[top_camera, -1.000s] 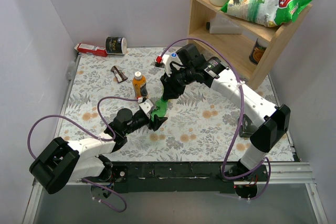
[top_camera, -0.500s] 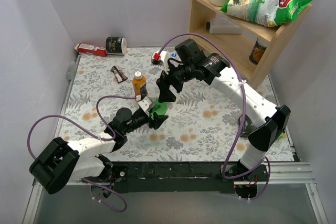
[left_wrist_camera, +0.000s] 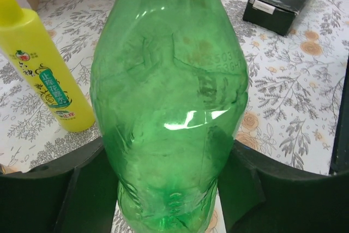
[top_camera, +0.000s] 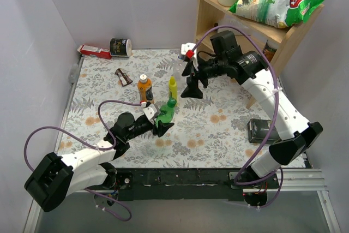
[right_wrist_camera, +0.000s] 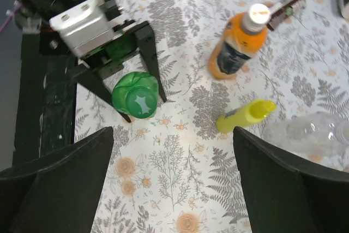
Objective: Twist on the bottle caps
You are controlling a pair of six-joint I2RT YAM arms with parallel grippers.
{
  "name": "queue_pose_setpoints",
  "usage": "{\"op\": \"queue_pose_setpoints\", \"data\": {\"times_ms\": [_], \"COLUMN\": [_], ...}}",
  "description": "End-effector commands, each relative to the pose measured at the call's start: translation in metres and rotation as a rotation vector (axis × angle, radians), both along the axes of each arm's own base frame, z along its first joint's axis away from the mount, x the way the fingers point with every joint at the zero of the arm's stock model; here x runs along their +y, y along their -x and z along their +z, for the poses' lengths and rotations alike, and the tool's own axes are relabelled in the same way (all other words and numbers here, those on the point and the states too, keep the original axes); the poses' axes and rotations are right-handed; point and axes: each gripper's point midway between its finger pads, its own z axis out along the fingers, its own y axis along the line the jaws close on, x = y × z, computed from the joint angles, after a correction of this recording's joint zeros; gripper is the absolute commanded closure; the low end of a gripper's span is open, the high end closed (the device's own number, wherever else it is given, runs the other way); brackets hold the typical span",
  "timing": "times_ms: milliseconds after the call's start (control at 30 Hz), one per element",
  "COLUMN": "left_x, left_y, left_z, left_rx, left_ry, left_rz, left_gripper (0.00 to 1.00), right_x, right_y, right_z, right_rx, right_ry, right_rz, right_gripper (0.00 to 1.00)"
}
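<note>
Whereas a second ago the right gripper point(top_camera: 192, 91) sat clamped on the top of the green bottle point(top_camera: 163, 116), it has now let go, spread its jaws and moved up and a little to the side, still close to the bottle. The green cap point(right_wrist_camera: 136, 100) stays behind on the bottle's neck. Seen from above in the right wrist view it sits centred and level, which suggests that this cap is going on straight, but the twisting step for this bottle is not over yet. How tight it is cannot be read from the pictures.

The right gripper is spread wide and empty, with nothing between its fingers but the tabletop below. The left gripper point(top_camera: 161, 126) has not changed. It remains narrowed around the lower body of the green bottle, one finger pressed on each side, keeping it roughly upright near the middle of the tabletop.

Just behind it stand the orange bottle point(top_camera: 144, 88), which already wears its white cap point(right_wrist_camera: 256, 13), and the slim yellow bottle point(top_camera: 173, 87), which is no part of the job. The clear bottle point(right_wrist_camera: 308, 130) lies at the edge of the right wrist view with its neck out of sight, so whether it is capped cannot be told; it looks the likely next one. The left gripper would have to release the green bottle first.
</note>
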Motion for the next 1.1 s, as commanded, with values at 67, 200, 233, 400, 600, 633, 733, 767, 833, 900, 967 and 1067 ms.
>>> {"op": "queue_pose_setpoints", "data": {"times_ms": [67, 200, 233, 400, 600, 633, 733, 767, 833, 900, 967, 1067], "left_x": [-0.006, -0.008, -0.009, -0.014, -0.018, -0.018, -0.019, -0.019, -0.019, -0.019, -0.018, -0.017], "left_y": [0.013, 0.015, 0.014, 0.015, 0.013, 0.012, 0.009, 0.010, 0.009, 0.007, 0.005, 0.001], "left_z": [0.017, 0.017, 0.018, 0.020, 0.023, 0.024, 0.026, 0.026, 0.027, 0.028, 0.030, 0.033], "left_rx": [-0.061, -0.057, -0.060, -0.068, -0.070, -0.063, -0.054, -0.052, -0.051, -0.046, -0.049, -0.042], "left_ry": [-0.038, -0.052, -0.051, -0.057, -0.055, -0.051, -0.041, -0.042, -0.036, -0.030, -0.021, -0.010], "left_rz": [-0.107, -0.129, -0.131, -0.161, -0.177, -0.167, -0.156, -0.156, -0.152, -0.141, -0.128, -0.107], "left_gripper": [1.00, 1.00, 1.00, 1.00, 1.00, 1.00, 1.00, 1.00, 1.00, 1.00, 1.00, 1.00], "right_x": [0.000, 0.001, 0.003, 0.007, 0.011, 0.012, 0.013, 0.013, 0.013, 0.012, 0.010, 0.008], "right_y": [0.057, 0.067, 0.071, 0.073, 0.074, 0.074, 0.074, 0.074, 0.073, 0.072, 0.070, 0.069], "right_z": [-0.027, -0.038, -0.040, -0.048, -0.052, -0.052, -0.054, -0.055, -0.060, -0.063, -0.070, -0.075], "right_rx": [-0.152, -0.221, -0.247, -0.331, -0.362, -0.364, -0.358, -0.355, -0.349, -0.338, -0.314, -0.300], "right_ry": [0.071, 0.085, 0.084, 0.095, 0.098, 0.098, 0.102, 0.105, 0.115, 0.125, 0.146, 0.170], "right_rz": [0.377, 0.437, 0.453, 0.472, 0.469, 0.469, 0.459, 0.458, 0.451, 0.441, 0.425, 0.416], "right_gripper": [0.07, 0.07, 0.07, 0.06, 0.06, 0.06, 0.06, 0.06, 0.06, 0.06, 0.07, 0.07]}}
